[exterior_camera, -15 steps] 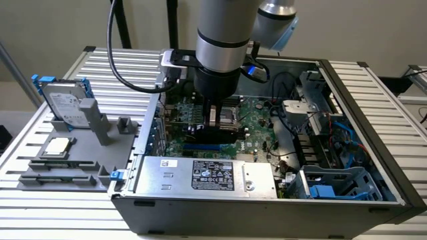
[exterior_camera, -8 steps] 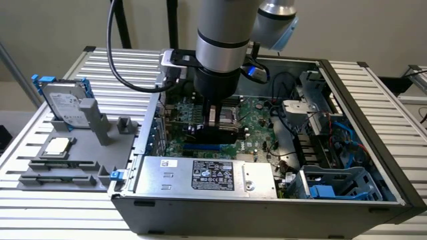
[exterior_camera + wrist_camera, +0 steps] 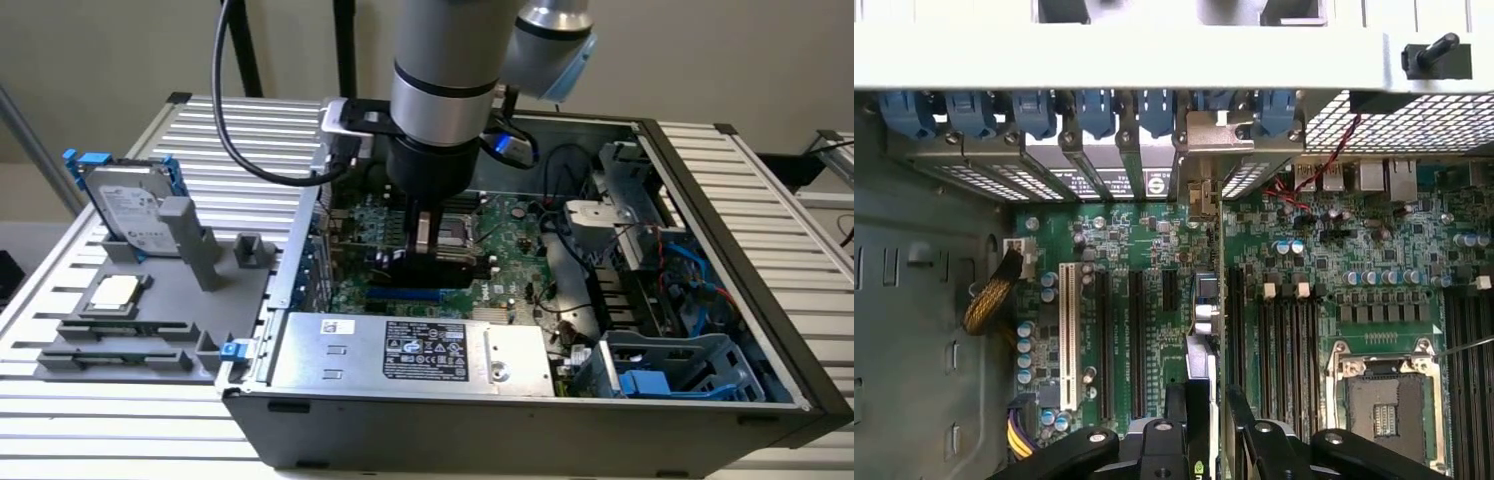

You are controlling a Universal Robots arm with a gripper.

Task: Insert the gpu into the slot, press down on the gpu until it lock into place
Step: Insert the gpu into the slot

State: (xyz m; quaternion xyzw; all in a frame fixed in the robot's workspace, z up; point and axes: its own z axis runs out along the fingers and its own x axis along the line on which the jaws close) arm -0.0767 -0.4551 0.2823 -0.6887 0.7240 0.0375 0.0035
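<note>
My gripper [image 3: 430, 262] reaches straight down into the open computer case [image 3: 747, 300] and is shut on the gpu [image 3: 441, 268], a black card held upright on its edge over the motherboard. Just under the card a stretch of the bright-blue slot [image 3: 400, 296] shows. In the wrist view the gpu [image 3: 1204, 330] appears edge-on between my gripper [image 3: 1206, 405] fingers, and its metal bracket [image 3: 1210, 135] sits at the case's rear openings. The card covers the slot there. Whether the card is seated I cannot tell.
The silver power-supply box [image 3: 414, 350] lies close in front of the card. The black memory strips [image 3: 1274, 340] and the processor socket [image 3: 1384, 400] flank it. Cables and drive cages [image 3: 667, 300] crowd the exterior view's right. A grey fixture [image 3: 147, 300] holding a hard drive [image 3: 127, 205] stands outside.
</note>
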